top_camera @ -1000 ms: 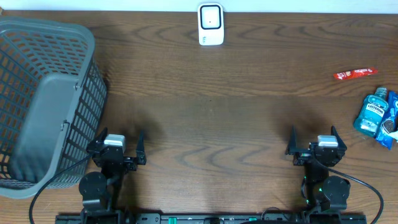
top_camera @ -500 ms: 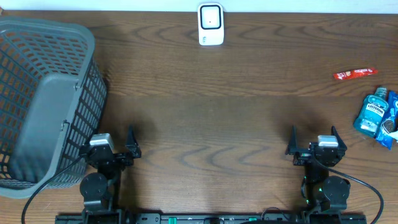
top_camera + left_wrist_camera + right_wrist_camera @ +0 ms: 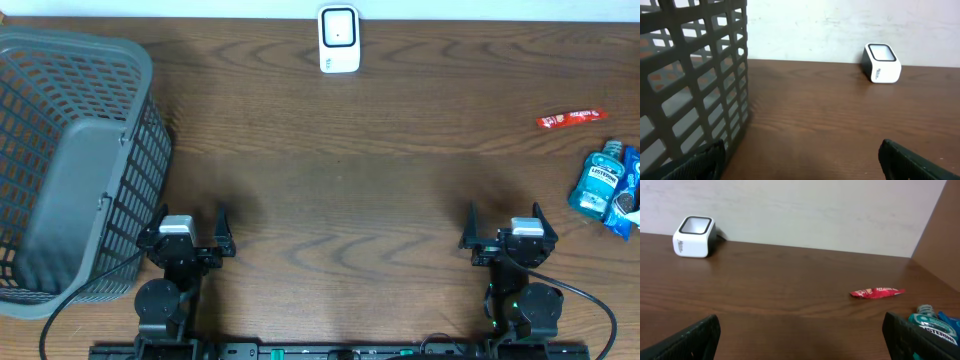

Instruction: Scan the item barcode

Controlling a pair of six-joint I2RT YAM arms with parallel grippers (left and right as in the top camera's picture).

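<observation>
The blue plastic mouthwash bottle (image 3: 598,185) at the right edge of the tabletop (image 3: 380,180) reads "LISTERINE". Print on the red sachet (image 3: 571,119) and the white box-shaped scanner (image 3: 339,40) is too small to read.

A grey lattice basket (image 3: 75,190) stands at the left end of the brown wooden bench (image 3: 380,200), close to its near edge. A white wall (image 3: 840,25) rises behind the far edge.

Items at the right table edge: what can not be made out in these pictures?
- Mouthwash bottle: overhead, label text too small; right wrist view, partly behind the right gripper finger.
- Blue packet: overhead, cut off by the right edge.
- Red sachet: both views, print too small, no barcode visible.
</observation>
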